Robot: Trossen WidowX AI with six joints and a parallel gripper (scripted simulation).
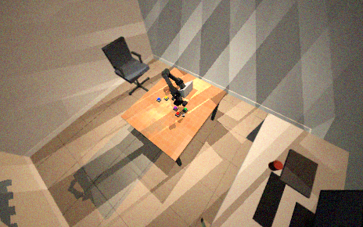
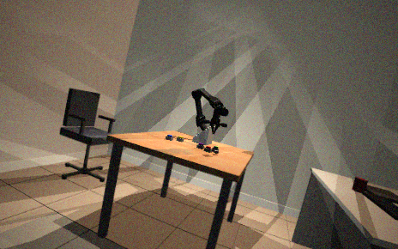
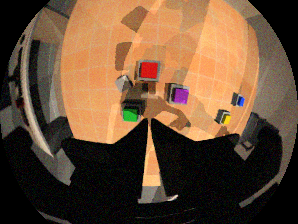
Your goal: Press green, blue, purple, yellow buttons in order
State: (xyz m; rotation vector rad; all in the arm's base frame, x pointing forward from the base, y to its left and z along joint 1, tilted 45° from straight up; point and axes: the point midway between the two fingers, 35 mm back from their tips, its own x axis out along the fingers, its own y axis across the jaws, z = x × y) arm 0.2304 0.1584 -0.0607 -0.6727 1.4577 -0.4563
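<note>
One press at a time: we keep the tool (image 3: 149,125) closed (holding nothing), centre it above the blue button (image 3: 240,100), then push straight down.

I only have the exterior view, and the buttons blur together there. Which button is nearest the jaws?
Observer: The wrist view shows the green button just left of the gripper tip in the picture, not under it.
Operator: Are the jaws holding anything?
Observer: No, they are shut with nothing between them.
Operator: Where is blue from there?
Observer: The blue button is at the far right of that picture, beside the yellow button. The purple button lies in between.
</note>
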